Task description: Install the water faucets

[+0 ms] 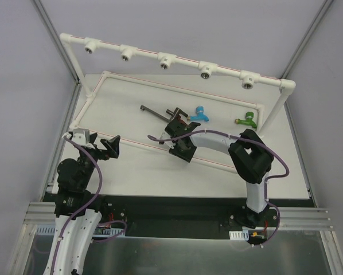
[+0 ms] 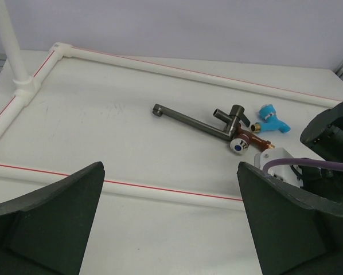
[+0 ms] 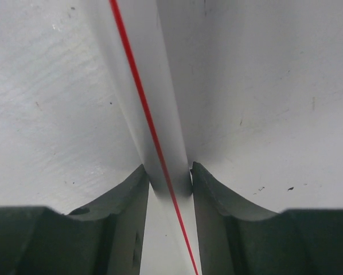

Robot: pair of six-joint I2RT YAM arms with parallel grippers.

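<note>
The red-brown faucet (image 2: 249,139) with a shiny bluish knob lies on the table beside a long dark metal tap (image 2: 197,121). The blue faucet (image 2: 272,122) lies just right of them and shows from above too (image 1: 199,114). The green faucet (image 1: 246,120) lies at the far right, near the frame's post. My right gripper (image 1: 180,152) is shut on the white pipe frame's near rail (image 3: 143,86), one finger on each side of it in the right wrist view (image 3: 169,177). My left gripper (image 2: 170,172) is open and empty, just on the near side of the same rail, at the left (image 1: 114,147).
The white pipe frame's raised top bar (image 1: 186,60) carries several round sockets facing my side. Its low rails with red lines (image 2: 177,69) box in the faucets. My right arm (image 1: 249,157) reaches across the table's right half. Grey walls stand on both sides.
</note>
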